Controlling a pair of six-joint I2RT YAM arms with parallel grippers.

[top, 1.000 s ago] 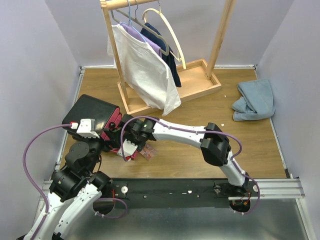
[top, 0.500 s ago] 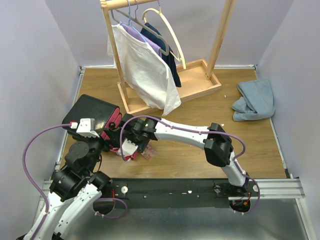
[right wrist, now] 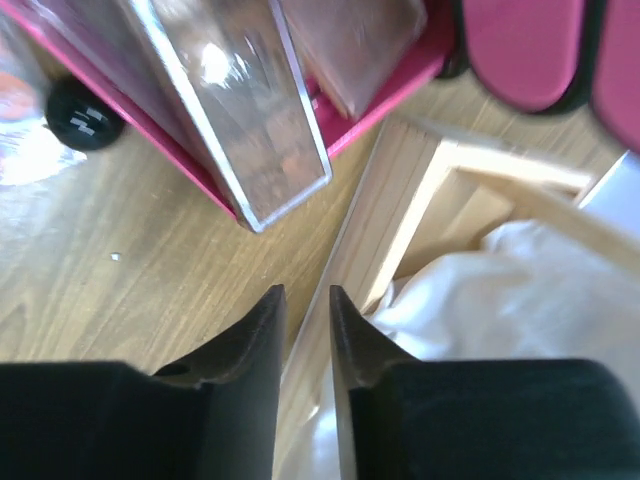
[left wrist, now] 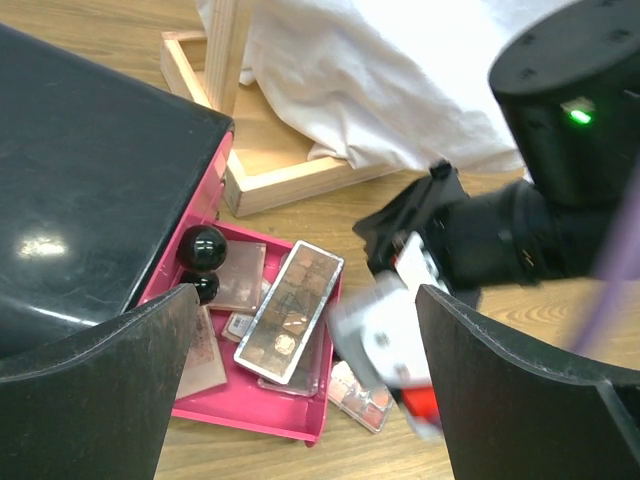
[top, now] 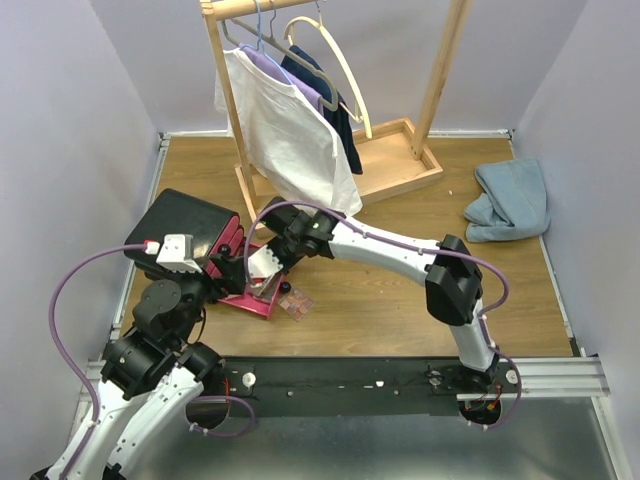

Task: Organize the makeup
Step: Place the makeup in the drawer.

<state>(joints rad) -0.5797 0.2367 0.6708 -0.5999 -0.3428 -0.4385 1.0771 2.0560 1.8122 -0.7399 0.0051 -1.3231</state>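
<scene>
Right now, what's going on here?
Two arms are working at a pink drawer pulled out of a black case. The right gripper sits beside the drawer, jaws nearly together with nothing between them. A long palette lies across the other makeup in the drawer, one end over the rim. A second palette lies on the table just outside. The left gripper hovers above, wide open and empty.

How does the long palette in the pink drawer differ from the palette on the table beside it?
The long palette lies inside the pink drawer, atop other makeup; the table palette lies outside, on bare wood. In the left wrist view the long palette shows whole; the table palette is partly hidden by the right arm. Both hold brownish pans.
</scene>
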